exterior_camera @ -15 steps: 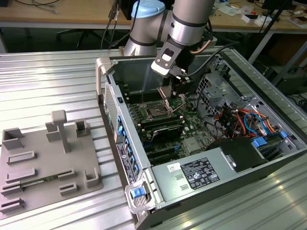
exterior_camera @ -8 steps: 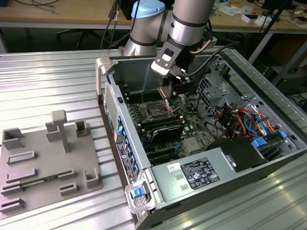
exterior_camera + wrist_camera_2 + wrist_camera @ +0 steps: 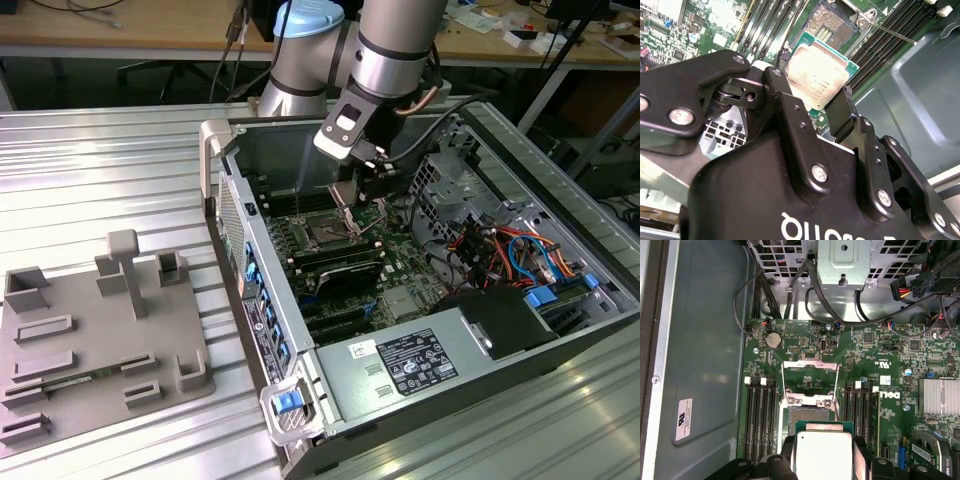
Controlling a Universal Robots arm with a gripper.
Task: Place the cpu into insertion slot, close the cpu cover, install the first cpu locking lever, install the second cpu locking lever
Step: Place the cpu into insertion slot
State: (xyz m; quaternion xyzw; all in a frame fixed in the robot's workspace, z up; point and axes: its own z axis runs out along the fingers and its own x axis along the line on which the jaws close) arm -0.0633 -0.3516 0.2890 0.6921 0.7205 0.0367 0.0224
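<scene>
Bright even light, washed-out glare on the cpu (image 3: 820,80), sheen on ribbed table (image 3: 100,170)

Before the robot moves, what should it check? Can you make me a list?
1. The gripper is shut on the cpu by its edges: ok.
2. The cpu cover is swung open: ok.
3. The insertion slot is bare, with nothing lying in it: ok.
4. One locking lever is swung off the slot: ok.
5. The cpu sits square with the slot: cannot tell.
6. The cpu is seated in the slot: not ok, it hangs above the board.
</scene>
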